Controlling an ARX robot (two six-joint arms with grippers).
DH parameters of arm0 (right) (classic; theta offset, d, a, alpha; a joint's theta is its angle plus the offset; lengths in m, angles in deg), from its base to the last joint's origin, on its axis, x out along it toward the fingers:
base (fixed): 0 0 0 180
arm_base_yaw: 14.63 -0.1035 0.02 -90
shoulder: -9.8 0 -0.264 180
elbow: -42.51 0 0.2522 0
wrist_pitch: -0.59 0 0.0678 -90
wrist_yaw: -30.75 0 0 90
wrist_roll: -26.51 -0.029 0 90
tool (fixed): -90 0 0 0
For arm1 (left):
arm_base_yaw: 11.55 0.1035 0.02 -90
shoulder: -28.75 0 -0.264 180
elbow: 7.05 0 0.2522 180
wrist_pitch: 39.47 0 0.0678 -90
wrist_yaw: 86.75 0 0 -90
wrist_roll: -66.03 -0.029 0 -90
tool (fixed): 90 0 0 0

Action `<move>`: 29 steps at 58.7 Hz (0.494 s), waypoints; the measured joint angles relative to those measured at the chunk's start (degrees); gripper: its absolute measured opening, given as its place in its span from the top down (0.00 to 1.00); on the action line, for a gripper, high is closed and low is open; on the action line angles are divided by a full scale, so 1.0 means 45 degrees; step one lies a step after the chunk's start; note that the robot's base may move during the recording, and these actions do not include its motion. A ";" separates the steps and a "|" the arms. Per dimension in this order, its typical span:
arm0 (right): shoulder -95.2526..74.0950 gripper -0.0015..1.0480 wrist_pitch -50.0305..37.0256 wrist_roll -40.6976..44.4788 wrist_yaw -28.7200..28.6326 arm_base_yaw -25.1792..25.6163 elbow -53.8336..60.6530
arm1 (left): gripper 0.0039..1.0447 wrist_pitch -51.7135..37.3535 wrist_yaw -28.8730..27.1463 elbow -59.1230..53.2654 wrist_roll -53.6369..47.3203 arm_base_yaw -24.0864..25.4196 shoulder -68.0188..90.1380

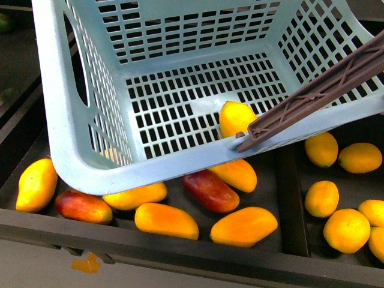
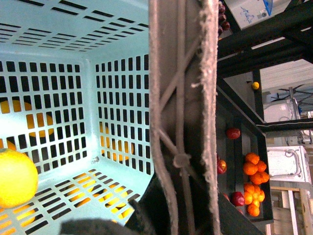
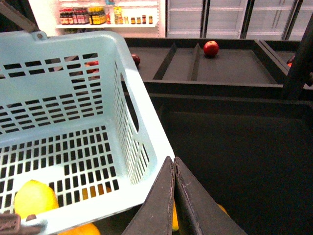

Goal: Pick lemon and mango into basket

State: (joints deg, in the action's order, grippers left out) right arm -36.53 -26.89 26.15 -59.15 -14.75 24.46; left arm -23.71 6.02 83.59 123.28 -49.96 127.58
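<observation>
Front view: the pale blue-green lattice basket (image 1: 78,150) hangs tilted over a dark bin (image 1: 180,249). The smooth yellow lemon (image 1: 236,118) sits on the basket's slotted floor by its near rim. An oblong orange-yellow mango (image 1: 244,226) lies in the bin below the basket.

Left wrist view: the left pincer (image 2: 183,218) is clamped on the ribbed brownish-mauve handle (image 2: 183,98).

Right wrist view: the right pincer (image 3: 173,164), fingers pressed together on nothing, sits just outside the basket's corner. Labels on the bottles (image 3: 83,15) behind the basket are unreadable.
</observation>
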 joint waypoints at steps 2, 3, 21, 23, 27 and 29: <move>0.0282 0.98 0.0044 0.0000 0.0005 0.0000 0.0204 | 0.95 0.0000 -0.0029 0.0000 -0.0005 0.0000 0.0000; 0.0282 0.97 -0.0165 0.0015 0.0005 0.0000 0.0301 | 0.95 0.0000 -0.0024 0.0000 -0.0005 0.0000 0.0000; 0.0136 0.44 -0.0656 0.0019 0.0000 0.0005 0.0695 | 0.95 0.0000 0.0005 0.0000 -0.0010 -0.0005 0.0000; 0.0136 0.38 -0.0656 0.0019 0.0000 0.0005 0.0695 | 0.95 0.0000 0.0010 0.0000 -0.0005 -0.0005 0.0000; 0.0136 0.28 -0.0656 0.0019 0.0000 0.0005 0.0695 | 0.95 0.0000 0.0010 0.0000 0.0010 0.0000 0.0000; 0.0136 0.23 -0.0656 0.0019 0.0000 0.0005 0.0695 | 0.95 0.0000 0.0010 0.0000 0.0010 0.0000 0.0000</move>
State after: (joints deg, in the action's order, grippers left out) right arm -35.92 -29.84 26.24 -59.15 -14.73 27.58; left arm -23.71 6.06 83.59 123.33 -49.96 127.58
